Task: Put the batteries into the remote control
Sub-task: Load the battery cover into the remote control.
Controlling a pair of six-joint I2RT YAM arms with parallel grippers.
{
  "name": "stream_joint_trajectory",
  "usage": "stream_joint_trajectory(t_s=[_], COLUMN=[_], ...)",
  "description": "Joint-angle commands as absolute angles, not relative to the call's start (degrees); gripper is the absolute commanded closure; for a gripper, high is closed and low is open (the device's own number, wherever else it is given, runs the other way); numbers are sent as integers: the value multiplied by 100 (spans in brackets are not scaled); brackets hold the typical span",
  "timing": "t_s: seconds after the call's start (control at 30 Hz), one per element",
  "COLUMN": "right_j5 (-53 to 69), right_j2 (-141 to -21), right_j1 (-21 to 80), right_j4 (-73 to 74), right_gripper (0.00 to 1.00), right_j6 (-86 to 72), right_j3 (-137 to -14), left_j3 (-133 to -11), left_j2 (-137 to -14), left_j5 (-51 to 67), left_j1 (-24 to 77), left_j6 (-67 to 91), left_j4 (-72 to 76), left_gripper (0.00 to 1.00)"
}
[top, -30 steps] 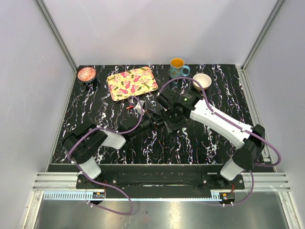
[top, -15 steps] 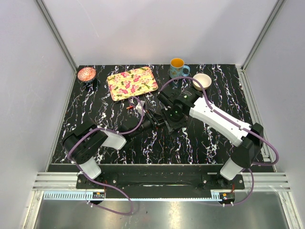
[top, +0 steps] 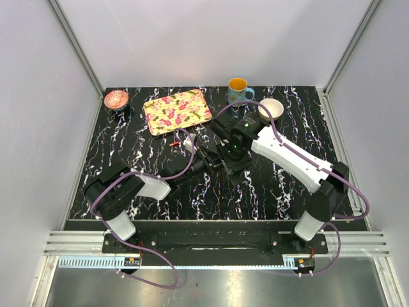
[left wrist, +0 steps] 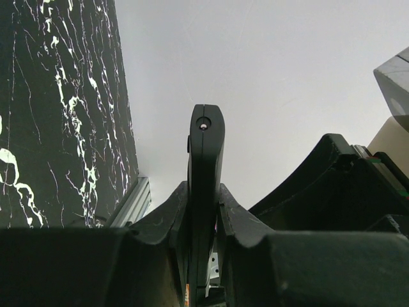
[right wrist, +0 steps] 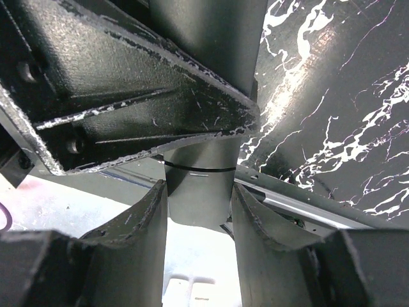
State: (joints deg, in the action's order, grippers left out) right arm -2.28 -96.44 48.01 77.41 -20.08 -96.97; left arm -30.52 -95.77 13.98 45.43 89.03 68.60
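Note:
The remote control [left wrist: 206,147] is a slim black bar, seen edge-on in the left wrist view, sticking out of my left gripper [left wrist: 204,192]. The left gripper [top: 206,160] is shut on it near the table's middle. My right gripper [top: 225,155] meets it from the right. In the right wrist view the remote's grey end [right wrist: 195,204], with a thin seam line across it, sits between the right gripper's [right wrist: 199,187] fingers, which press on its sides. A tiny red battery [top: 174,144] lies on the table left of the grippers. Other batteries are hidden.
A floral tray [top: 177,110] lies at the back left, with a pink bowl [top: 116,99] further left. An orange-filled blue mug [top: 238,91] and a white bowl [top: 271,109] stand at the back right. The table [top: 211,198] is black marble.
My right arm has hardly moved and is still at the left gripper and the remote. The left arm has hardly moved.

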Motion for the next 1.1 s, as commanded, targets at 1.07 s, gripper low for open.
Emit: stream_joint_trajectory(t_s=[1.07], right_j5=[-255], right_j2=[-9133], right_j1=[4430], right_j4=[6240], right_gripper=[34], right_j6=[-2021], right_j3=[-9984], left_j3=[-3147], left_j2=[-9492], left_j5=[2030], left_j1=[4720], left_j6=[9053], left_j4=[7761], left_gripper=[100])
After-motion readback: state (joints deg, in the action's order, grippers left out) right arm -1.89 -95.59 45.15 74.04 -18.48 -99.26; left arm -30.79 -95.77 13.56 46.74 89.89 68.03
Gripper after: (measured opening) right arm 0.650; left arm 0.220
